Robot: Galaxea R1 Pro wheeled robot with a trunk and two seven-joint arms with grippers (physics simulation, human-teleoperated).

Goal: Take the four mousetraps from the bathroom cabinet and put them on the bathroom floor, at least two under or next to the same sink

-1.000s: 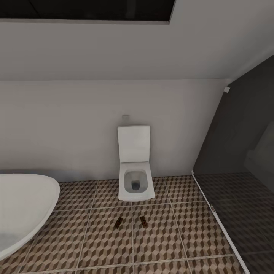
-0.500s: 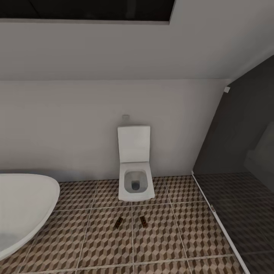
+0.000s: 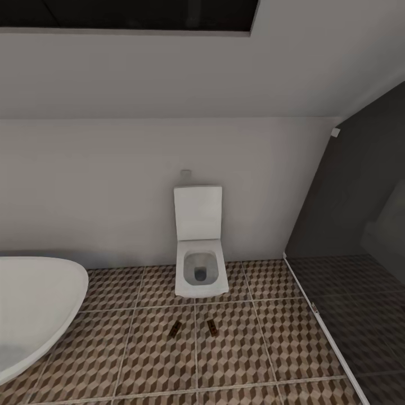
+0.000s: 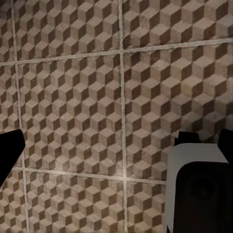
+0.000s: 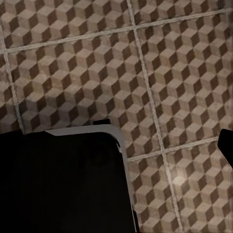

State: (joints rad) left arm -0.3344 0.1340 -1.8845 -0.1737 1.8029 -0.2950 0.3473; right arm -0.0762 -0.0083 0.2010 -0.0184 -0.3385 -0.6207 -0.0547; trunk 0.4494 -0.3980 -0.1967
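Two mousetraps (image 3: 175, 329) (image 3: 211, 327) lie just apart on the bathroom floor (image 3: 242, 349), lower centre of the frame, before a white toilet (image 3: 200, 264). A white tub (image 3: 34, 304) sits lower left. Both grippers are wide open.

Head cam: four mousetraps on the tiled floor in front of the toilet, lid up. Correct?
Not quite. The head view shows two mousetraps, not four: one and another, lying apart on the tiled floor in front of the toilet. The lid is up, as you said.
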